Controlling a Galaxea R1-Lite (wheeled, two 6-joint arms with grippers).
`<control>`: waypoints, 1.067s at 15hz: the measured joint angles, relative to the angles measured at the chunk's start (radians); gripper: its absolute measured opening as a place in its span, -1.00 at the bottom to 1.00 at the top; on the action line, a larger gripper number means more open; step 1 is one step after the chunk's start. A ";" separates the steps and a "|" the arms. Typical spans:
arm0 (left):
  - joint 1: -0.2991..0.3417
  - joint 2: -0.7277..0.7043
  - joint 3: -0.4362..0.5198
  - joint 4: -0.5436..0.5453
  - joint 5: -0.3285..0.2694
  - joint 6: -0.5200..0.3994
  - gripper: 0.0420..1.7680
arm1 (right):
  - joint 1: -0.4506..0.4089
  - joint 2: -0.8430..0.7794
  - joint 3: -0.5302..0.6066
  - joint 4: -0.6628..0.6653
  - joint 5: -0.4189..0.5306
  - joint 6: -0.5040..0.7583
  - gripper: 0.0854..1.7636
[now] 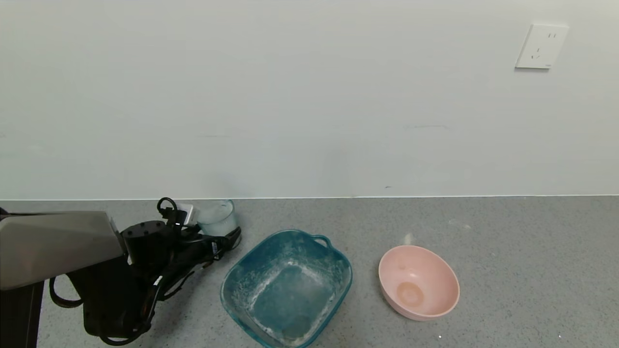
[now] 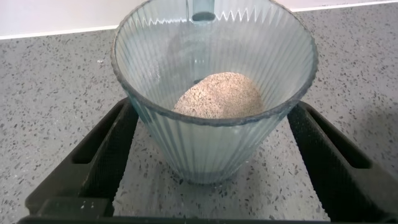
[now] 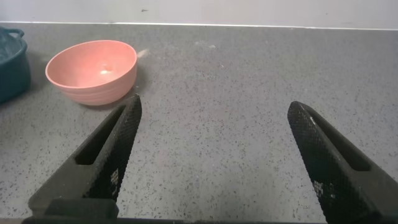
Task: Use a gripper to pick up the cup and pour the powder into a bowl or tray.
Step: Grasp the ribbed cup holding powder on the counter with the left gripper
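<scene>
The ribbed pale blue-grey cup (image 1: pixel 218 220) stands upright on the grey counter at the back left, just left of the teal tray (image 1: pixel 338 263). In the left wrist view the cup (image 2: pixel 205 146) holds a small round heap of beige powder (image 2: pixel 217 94). My left gripper (image 1: pixel 213 228) is open with one finger on each side of the cup (image 2: pixel 211 109), low near the counter, and the cup rests on its base. My right gripper (image 3: pixel 214 106) is open and empty over bare counter; it is out of the head view.
A round pink bowl (image 1: pixel 418 282) stands right of the tray; it also shows in the right wrist view (image 3: pixel 92 70), beside a corner of the tray (image 3: pixel 12 62). The wall runs close behind the cup. Bare counter stretches to the right of the bowl.
</scene>
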 joint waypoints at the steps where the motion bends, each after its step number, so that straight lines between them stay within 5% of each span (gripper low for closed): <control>1: -0.001 0.013 -0.002 -0.015 0.001 0.000 0.94 | 0.000 0.000 0.000 0.000 0.000 0.000 0.94; 16: -0.007 0.082 -0.050 -0.041 0.016 0.000 0.94 | 0.000 0.000 0.000 0.000 0.001 -0.003 0.94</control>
